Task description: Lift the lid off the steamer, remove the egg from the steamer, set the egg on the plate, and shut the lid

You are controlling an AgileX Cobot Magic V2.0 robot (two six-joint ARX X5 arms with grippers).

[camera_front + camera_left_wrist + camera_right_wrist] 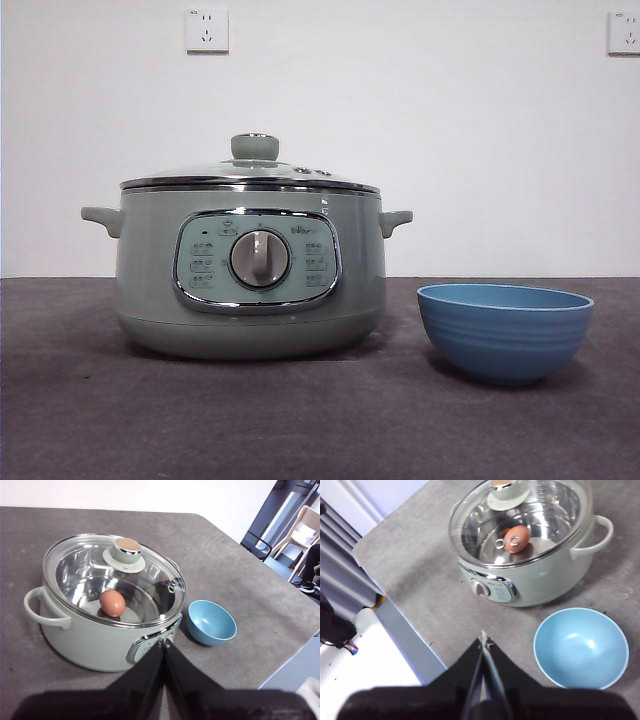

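Note:
The pale green steamer stands on the grey table with its clear glass lid closed on it. It also shows in the left wrist view and the right wrist view. A brown egg lies inside, seen through the lid; the right wrist view shows the egg too. The empty blue bowl stands to the steamer's right, also in the wrist views. My left gripper and right gripper are both shut and empty, held high and back from the steamer.
The table's front edge runs close to the steamer and bowl. Two wall sockets sit on the white wall behind. A chair stands beyond the table's far corner.

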